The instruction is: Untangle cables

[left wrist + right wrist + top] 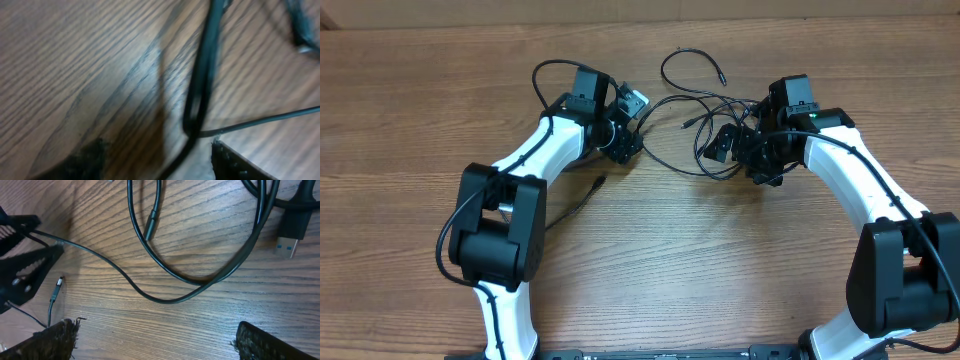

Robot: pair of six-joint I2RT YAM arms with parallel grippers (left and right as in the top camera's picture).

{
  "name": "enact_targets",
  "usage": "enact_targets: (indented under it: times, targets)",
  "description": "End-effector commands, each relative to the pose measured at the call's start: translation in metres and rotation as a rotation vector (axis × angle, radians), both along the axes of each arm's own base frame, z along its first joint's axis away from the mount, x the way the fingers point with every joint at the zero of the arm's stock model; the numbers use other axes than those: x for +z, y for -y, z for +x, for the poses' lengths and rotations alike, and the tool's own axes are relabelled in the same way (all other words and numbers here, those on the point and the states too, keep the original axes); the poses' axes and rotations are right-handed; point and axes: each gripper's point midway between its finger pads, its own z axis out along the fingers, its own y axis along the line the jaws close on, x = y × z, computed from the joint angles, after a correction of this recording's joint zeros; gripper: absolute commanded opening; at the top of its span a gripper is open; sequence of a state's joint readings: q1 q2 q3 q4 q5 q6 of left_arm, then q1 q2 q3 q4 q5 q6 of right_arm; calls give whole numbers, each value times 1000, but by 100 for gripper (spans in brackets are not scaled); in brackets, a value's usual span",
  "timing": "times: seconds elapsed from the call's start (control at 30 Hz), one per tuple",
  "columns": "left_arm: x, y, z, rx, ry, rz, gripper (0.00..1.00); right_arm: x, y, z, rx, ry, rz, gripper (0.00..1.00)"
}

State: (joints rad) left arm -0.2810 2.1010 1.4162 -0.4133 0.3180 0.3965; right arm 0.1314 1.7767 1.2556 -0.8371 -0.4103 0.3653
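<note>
The left claw is down low on the table (720,260), the right one higher above it, and the cables (692,128) lie in a loose tangle right between them, toward the far side. The left claw (155,159) is spread wide. A narrow loop of cord (199,80) runs down into the gap between its fingers, blurred and very close to the lens. A thin cord (270,120) comes in from the right and meets the tip of one finger; whether it touches or merely crosses, I cannot tell.

Over to the right claw (160,342): released as well, fingers far apart, only bare wood between them. Just ahead of it a long curve of cord (175,296) sweeps across, with a loose end (151,226) lying inside the curve. A blue-tipped USB plug (290,237) rests at the upper right of that view, and a small plug (57,287) lies near the left claw's fingers.

From overhead, an open loop (685,62) sits farther back, apart from both claws. One strand (585,195) trails toward the near side beside the left arm.
</note>
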Motion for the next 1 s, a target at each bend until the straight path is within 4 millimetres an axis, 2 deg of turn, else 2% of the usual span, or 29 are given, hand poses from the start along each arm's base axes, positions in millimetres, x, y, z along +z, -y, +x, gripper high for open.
enact_targets:
  times: [0.0,0.07,0.13,0.2,0.3,0.4,0.43,0.47,0.53,0.67,0.8,0.97]
  targets:
    - [-13,-5,5,-10,10,46,45,0,2,4,2,12,-10,100]
    - [-15,-6,4,-20,8,53,15,0,2,4,2,12,-9,100]
    - [-12,-7,4,-37,20,66,4,1,2,5,2,16,-9,100]
    - [-4,-10,6,-32,41,81,4,1,1,7,2,27,-5,100]
    - [23,-10,10,-24,90,75,4,4,-3,8,2,30,20,100]
    - [66,-10,9,-20,158,56,4,9,-14,5,24,21,91,100]
    - [84,-11,7,-14,183,47,4,11,-18,3,35,16,116,100]
    - [110,-12,4,19,210,18,4,14,-22,0,64,17,139,100]
    - [141,-13,-2,91,225,-40,4,16,-29,-4,110,25,163,100]
    - [191,-15,-17,212,229,-158,5,26,-50,-13,171,20,253,100]
    - [212,-18,-29,316,189,-234,4,34,-75,-25,232,5,327,100]
    - [205,-20,-39,456,62,-293,4,47,-111,-44,332,-7,422,100]
